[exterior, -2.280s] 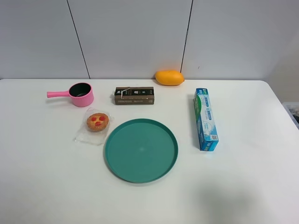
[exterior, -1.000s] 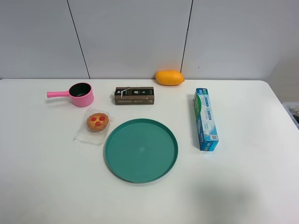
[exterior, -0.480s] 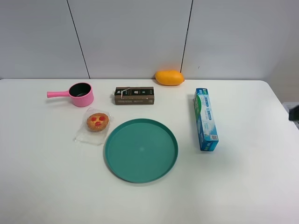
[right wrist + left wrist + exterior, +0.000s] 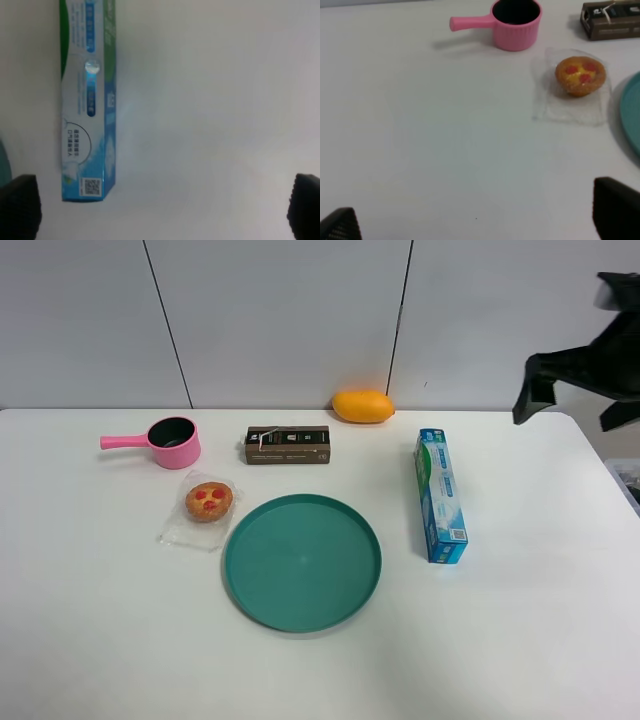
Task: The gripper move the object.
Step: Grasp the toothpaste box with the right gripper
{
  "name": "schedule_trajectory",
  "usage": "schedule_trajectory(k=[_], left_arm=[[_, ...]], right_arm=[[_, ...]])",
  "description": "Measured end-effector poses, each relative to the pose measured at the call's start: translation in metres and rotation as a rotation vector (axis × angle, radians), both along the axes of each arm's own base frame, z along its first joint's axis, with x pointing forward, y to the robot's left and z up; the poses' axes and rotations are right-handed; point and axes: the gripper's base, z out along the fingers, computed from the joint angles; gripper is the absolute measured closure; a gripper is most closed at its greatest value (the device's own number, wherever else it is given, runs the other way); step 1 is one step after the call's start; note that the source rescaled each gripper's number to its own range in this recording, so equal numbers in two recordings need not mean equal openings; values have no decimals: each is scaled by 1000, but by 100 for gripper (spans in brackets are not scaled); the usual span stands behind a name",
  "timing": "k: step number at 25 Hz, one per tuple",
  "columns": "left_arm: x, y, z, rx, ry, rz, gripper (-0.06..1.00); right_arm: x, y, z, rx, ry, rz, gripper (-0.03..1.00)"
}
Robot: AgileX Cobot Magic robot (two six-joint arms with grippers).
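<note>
While the carton (image 4: 441,496) lay untouched on the table (image 4: 530,630), the approach had begun.
Left gripper (image 4: 477,220) was spread open and empty, the pot (image 4: 175,443) ahead of it. Right of the plate (image 4: 302,562), the carton lay flat, clear of it. Right gripper (image 4: 572,410) hung high, right of the carton, jaws wide, holding nothing; its wrist view placed the carton between the jaws, nearer the left finger. Grasp and transfer both appeared to remain.

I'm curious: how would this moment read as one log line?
right gripper: open, in air, empty | carton: flat on table, ungripped | left gripper: open, empty
</note>
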Motion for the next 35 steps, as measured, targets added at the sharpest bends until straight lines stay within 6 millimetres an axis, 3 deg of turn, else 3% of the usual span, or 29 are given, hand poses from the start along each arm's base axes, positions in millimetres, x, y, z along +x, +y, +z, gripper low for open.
schedule_trajectory(k=[5, 10, 15, 25, 32, 34, 35], left_arm=[[0, 0, 0, 0, 0, 0, -6], [0, 0, 0, 0, 0, 0, -6], [0, 0, 0, 0, 0, 0, -6], [0, 0, 0, 0, 0, 0, -6], [0, 0, 0, 0, 0, 0, -6], [0, 0, 0, 0, 0, 0, -6], [0, 0, 0, 0, 0, 0, -6]], right_arm=[[38, 26, -42, 3, 83, 55, -3], [59, 45, -87, 9, 144, 45, -3], [71, 52, -125, 11, 198, 14, -3], [85, 57, -169, 13, 198, -8, -1], [88, 62, -182, 17, 200, -8, 34], [88, 63, -184, 18, 194, -8, 52], [88, 64, -185, 18, 193, -6, 66]])
